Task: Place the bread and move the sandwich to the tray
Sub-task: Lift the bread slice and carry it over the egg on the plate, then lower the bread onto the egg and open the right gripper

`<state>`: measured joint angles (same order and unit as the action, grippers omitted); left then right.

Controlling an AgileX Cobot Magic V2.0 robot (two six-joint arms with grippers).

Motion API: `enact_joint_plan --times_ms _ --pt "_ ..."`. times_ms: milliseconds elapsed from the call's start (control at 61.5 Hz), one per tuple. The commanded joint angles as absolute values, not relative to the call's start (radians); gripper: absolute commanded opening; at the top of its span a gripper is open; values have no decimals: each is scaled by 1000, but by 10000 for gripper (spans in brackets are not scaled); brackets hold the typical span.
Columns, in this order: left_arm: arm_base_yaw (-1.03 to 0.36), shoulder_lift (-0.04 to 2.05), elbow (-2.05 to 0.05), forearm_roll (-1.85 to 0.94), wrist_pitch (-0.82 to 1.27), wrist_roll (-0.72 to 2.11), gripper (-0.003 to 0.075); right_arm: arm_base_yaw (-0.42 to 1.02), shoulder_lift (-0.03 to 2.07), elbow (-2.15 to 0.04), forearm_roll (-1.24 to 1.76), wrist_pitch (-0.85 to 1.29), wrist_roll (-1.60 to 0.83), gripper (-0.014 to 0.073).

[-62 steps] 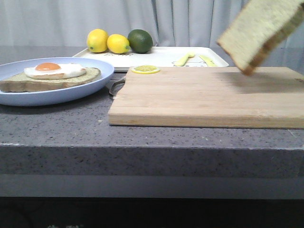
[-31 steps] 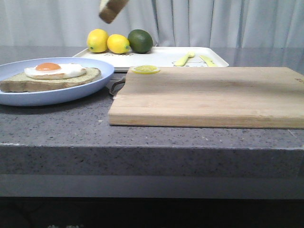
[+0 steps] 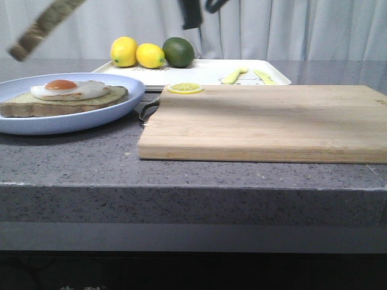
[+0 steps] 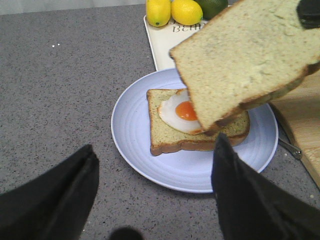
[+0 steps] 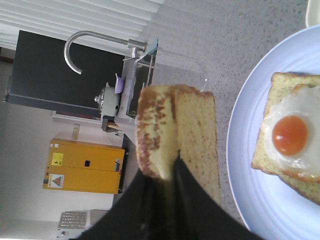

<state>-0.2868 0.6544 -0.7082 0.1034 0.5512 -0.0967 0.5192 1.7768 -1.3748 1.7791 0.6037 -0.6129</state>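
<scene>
One bread (image 3: 42, 25) slice, pinched by the right gripper (image 5: 172, 175), hangs upper left; it should be levelled squarely over the egg (image 4: 184, 111) before release. The left gripper (image 4: 155, 200) is spread.

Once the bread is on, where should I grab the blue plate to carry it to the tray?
Probably the blue plate by its bare raised rim on the side away from the tray; the egg toast sits toward the other side, and the open left pincer already faces that rim.

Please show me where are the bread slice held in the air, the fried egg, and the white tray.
bread slice (image 4: 240, 65), left wrist view, on its pale face.
fried egg (image 4: 186, 111), left wrist view, on the orange yolk.
white tray (image 3: 205, 72), front view, on its bare floor right of the lime.
</scene>
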Motion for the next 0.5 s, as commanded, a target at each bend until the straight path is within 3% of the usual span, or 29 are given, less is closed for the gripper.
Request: enact_joint_plan --times_ms 0,488 --pt "-295 658 -742 107 481 -95 470 540 1776 -1454 1929 603 -553 62" --pt "-295 658 -742 107 484 -95 470 563 1922 -1533 1929 482 -404 62"
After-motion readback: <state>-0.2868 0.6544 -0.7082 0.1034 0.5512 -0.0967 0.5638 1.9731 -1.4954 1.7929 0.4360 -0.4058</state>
